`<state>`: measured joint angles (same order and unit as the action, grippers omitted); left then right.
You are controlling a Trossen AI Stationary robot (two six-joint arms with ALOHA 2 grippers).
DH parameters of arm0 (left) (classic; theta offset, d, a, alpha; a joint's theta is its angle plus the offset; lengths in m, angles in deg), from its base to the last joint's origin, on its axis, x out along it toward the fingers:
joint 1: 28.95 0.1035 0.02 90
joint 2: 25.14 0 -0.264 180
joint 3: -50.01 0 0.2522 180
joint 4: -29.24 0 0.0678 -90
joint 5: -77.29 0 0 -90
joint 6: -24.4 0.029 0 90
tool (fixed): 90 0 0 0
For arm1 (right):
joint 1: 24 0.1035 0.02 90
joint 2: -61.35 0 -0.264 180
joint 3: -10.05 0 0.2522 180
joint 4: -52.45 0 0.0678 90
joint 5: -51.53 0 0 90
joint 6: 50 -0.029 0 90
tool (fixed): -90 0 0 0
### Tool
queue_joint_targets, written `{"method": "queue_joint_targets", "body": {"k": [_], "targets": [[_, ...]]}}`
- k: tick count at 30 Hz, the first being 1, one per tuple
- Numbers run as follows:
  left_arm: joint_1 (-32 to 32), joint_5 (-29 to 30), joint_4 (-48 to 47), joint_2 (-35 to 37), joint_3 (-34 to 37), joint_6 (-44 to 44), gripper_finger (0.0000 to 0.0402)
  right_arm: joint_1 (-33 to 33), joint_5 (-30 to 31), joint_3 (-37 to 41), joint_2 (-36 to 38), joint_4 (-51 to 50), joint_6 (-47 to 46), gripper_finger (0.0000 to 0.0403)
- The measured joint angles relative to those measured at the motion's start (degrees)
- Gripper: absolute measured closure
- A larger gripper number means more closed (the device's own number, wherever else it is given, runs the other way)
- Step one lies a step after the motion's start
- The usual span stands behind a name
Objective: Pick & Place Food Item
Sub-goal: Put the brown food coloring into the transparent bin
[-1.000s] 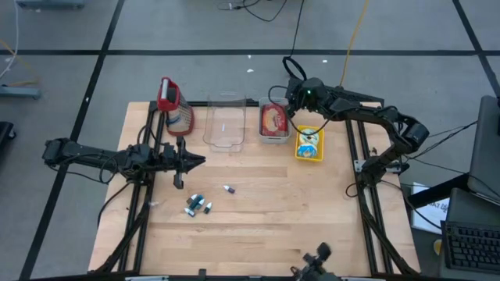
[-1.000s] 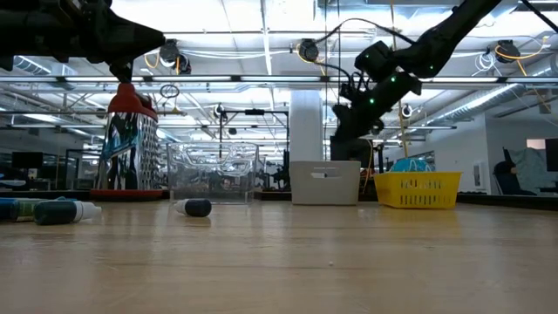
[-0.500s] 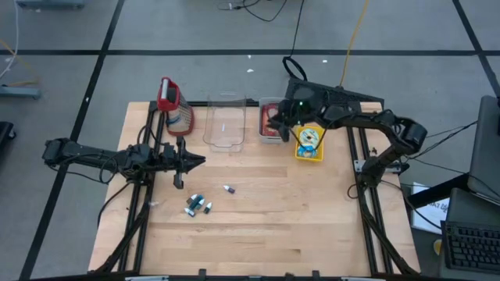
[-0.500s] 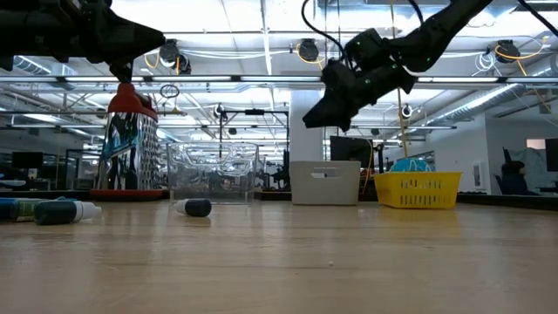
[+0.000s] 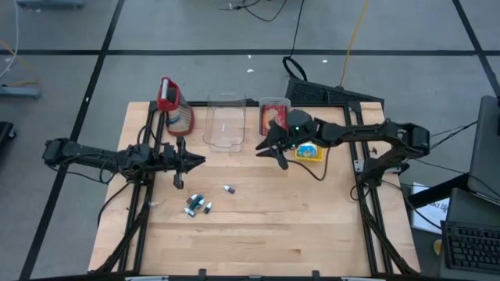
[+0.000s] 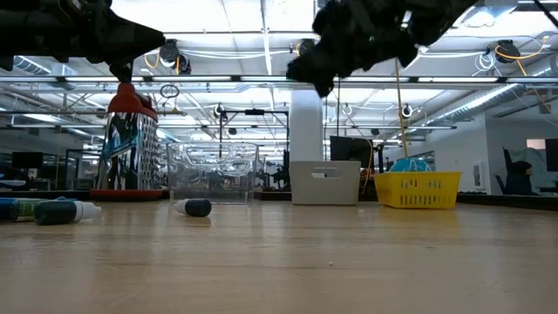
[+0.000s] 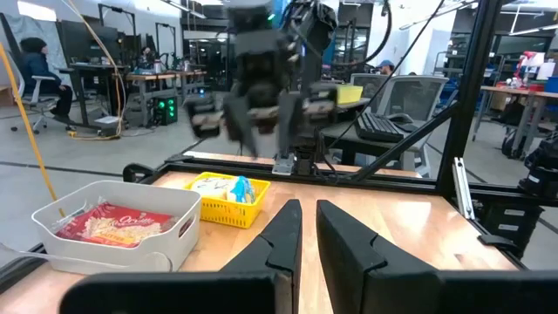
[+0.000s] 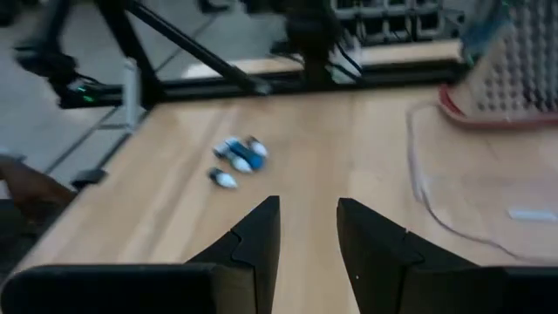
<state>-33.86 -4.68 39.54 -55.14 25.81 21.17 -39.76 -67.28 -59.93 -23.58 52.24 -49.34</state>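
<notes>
- Left gripper point(image 5: 194, 161) hangs over the table's point(image 5: 258, 226) left side, fingers nearly together, grasping nothing we can see.
- Red-handled grater point(image 5: 173, 105) and clear container point(image 5: 225, 125) stand at the back.
- The food packet point(image 7: 113, 223) lies flat in the grey bin point(image 7: 179, 240), long axis along the bin's length.
- Right gripper point(image 5: 269, 148) hovers just before that bin, fingers parted, empty.
- Yellow basket point(image 5: 311, 152) sits beside it.

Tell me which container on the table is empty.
The clear plastic bin, between the grater and the white tray; the tray and yellow basket both hold packets.
</notes>
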Motion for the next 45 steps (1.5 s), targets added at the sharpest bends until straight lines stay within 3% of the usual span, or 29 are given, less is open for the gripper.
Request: {"method": "queue_joint_targets", "body": {"k": [6,10,19,28,39,45], "targets": [[0.0,0.0,0.0,0.0,0.0,0.0,0.0364,2.4,0.1,0.6,9.1,-10.4,4.5,0.0298],[0.0,0.0,0.0,0.0,0.0,0.0,0.0364,2.8,0.2,6.7,15.1,-9.6,4.4,0.0301],[0.0,0.0,0.0,0.0,0.0,0.0,0.0364,2.7,0.2,25.7,25.9,15.6,-0.4,0.0303],[0.0,0.0,0.1,0.0,0.0,-0.7,0.0364,2.7,0.3,37.5,31.3,35.9,-1.8,0.0303],[0.0,0.0,0.2,0.0,0.0,-6.8,0.0364,2.7,0.4,42.0,31.8,40.2,-3.0,0.0303],[0.0,2.6,-2.6,0.0,-0.7,-24.7,0.0357,2.6,0.6,42.1,31.8,41.4,-2.9,0.0303]]}}
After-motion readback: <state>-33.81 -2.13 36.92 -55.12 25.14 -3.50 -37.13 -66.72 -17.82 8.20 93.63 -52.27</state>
